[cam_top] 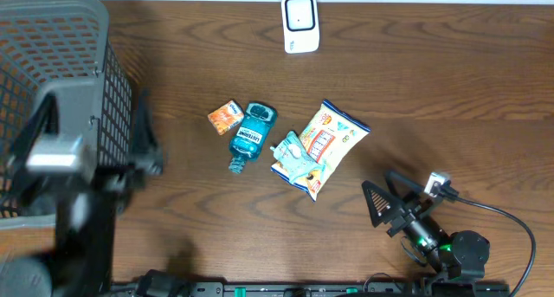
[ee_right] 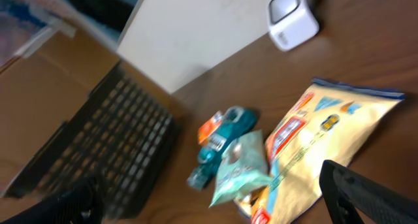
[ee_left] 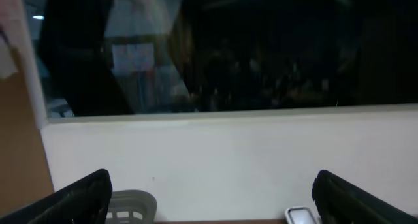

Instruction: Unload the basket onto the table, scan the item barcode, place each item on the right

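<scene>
Even, soft overhead light; the basket (cam_top: 111, 98) looks blurred, right wrist view smeared, left wrist view dim.

Looks like a mock shop checkout set up in some lab or office room: wood table (cam_top: 450, 89), grey shopping basket (cam_top: 61, 9), white barcode scanner (cam_top: 300, 23), groceries like a Listerine bottle (cam_top: 251, 134) and snack bag (cam_top: 333, 141), plain white wall (ee_left: 228, 159), dark window (ee_left: 274, 48).
</scene>
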Motion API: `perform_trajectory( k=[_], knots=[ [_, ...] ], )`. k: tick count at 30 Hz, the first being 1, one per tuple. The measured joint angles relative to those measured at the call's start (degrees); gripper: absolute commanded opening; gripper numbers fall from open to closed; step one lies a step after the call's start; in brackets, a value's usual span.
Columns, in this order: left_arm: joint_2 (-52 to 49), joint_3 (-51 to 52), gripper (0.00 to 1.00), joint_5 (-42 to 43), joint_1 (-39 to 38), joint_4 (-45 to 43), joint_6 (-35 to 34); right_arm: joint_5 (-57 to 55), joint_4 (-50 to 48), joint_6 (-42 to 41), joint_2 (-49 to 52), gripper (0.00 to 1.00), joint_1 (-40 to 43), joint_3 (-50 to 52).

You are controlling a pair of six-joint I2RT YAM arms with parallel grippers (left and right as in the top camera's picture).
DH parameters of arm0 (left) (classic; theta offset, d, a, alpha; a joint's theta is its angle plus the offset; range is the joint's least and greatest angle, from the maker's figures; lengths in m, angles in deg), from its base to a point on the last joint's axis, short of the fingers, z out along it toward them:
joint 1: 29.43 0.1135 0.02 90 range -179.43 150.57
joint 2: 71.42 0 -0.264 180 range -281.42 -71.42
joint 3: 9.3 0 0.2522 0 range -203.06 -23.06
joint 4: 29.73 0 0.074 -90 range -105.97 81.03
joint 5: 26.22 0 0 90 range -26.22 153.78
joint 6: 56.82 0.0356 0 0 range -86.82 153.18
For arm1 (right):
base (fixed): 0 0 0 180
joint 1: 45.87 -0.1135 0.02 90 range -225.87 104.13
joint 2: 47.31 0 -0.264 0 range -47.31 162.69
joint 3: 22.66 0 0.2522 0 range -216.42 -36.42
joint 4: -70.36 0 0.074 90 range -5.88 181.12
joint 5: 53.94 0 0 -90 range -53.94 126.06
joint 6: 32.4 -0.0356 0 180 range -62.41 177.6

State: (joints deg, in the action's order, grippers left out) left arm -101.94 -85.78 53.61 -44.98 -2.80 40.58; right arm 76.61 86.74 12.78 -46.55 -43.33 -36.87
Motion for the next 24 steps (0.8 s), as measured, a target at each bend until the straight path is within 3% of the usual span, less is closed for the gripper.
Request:
perform_trajectory(
  k=[8,15,24],
  knots=[
    [10.29,0.00,0.98,0.00,4.37,5.57,-2.08,4.02,-2.36,-2.62,0.00,0.99,0.00,0.04],
    [16.41,0.00,0.98,0.00,10.95,10.01,-8.20,5.18,-2.25,-4.11,1.36,0.99,0.00,-1.99],
    [22.47,0.02,0.98,0.02,15.61,14.23,-10.38,5.81,11.85,6.49,18.80,0.99,-0.11,-20.04]
  ],
)
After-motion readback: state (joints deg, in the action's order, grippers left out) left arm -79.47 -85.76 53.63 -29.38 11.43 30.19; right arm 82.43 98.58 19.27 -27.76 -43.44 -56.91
